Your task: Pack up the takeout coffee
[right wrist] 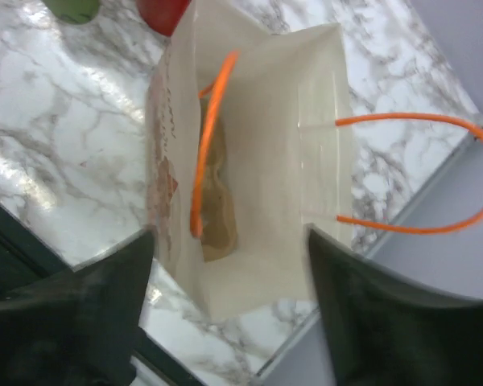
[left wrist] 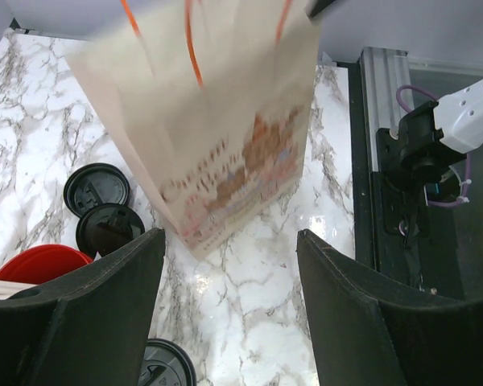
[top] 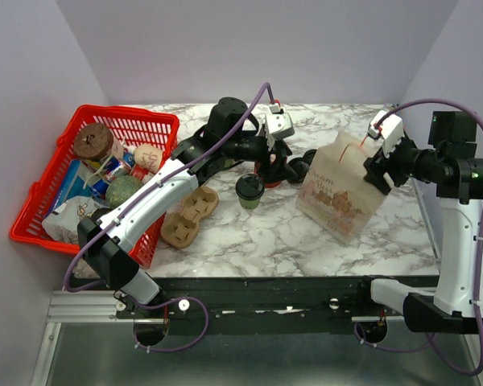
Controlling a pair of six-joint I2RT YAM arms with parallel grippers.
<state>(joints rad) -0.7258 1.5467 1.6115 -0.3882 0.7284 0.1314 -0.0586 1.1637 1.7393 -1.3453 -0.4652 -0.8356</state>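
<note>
Pincers both gape wide, nothing in either. Your left pincer (left wrist: 229,241) hovers high over the desk (top: 258,233) mid-field, fingers aimed at the paper bag (top: 338,189). Your right pincer (right wrist: 229,233) hangs tilted at the right side of the bag's open mouth, with the orange handles (right wrist: 210,133) loose and neither one pinched.

Relation that matters: takeout coffee (top: 249,190) stands on the desk just beside the left pincer, off to its left and toward the near edge, so it's behind the fingers rather than ahead of them. Left arm is clearly nearer; the right arm is on the other side of the bag from the cup. Cup is upright, long axis vertical, black lid on top, nothing touching it. My read: you'd turn the left pincer back toward the cup, take it from the side below the lid, then carry it over the bag rim. Bag is to the cup's right, near but apart, upright, mouth up.

Further out: loose black lids (left wrist: 97,186) on the far side of the left pincer, red cup (right wrist: 165,12) by them, cardboard cup carrier (top: 189,215) left of the coffee, red basket (top: 129,121) of groceries at far left.

Writing: bag has reddish-brown print, a script line with what looks like a building drawing, too blurred to read. Basket labels are too small to read
</note>
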